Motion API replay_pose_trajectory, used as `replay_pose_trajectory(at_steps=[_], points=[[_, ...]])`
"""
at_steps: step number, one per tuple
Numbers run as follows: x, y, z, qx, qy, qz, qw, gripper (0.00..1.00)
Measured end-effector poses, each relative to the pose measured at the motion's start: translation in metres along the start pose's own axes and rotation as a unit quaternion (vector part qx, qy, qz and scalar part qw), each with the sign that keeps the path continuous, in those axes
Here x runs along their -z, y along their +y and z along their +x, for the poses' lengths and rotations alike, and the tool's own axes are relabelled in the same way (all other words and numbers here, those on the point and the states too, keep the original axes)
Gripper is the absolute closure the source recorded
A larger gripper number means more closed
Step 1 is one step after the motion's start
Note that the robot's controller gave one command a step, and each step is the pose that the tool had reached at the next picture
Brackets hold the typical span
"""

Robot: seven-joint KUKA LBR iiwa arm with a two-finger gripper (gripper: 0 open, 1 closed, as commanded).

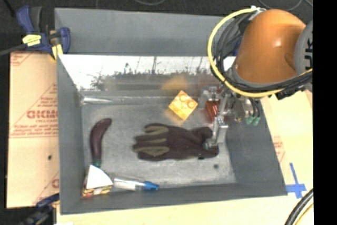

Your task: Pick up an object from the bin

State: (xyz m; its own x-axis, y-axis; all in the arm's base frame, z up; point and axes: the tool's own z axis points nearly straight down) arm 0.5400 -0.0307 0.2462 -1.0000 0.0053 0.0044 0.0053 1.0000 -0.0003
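My gripper is down at the right end of a dark glove that lies flat in the middle of the bin, cuff to the right and glove tips to the left. The gripper's tip touches or hangs just over the cuff. A yellow block with round marks lies just up and left of the gripper, apart from the glove.
A dark purple eggplant-shaped thing lies at the left. A white and yellow wedge and a pen with a blue cap rest along the front wall. The arm's orange cover hangs over the bin's right back corner.
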Motion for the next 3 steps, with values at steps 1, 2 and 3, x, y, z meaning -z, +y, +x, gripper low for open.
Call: replay_pose_trajectory(at_steps=[1, 2, 3], points=[[0.004, 0.000, -0.001, 0.000, -0.0041, 0.000, 1.0000, 0.00], [-0.020, 0.004, -0.002, 0.026, -0.0076, 0.001, 0.9996, 0.00], [-0.075, 0.022, 0.017, 0.028, -0.0065, 0.000, 0.9996, 0.00]])
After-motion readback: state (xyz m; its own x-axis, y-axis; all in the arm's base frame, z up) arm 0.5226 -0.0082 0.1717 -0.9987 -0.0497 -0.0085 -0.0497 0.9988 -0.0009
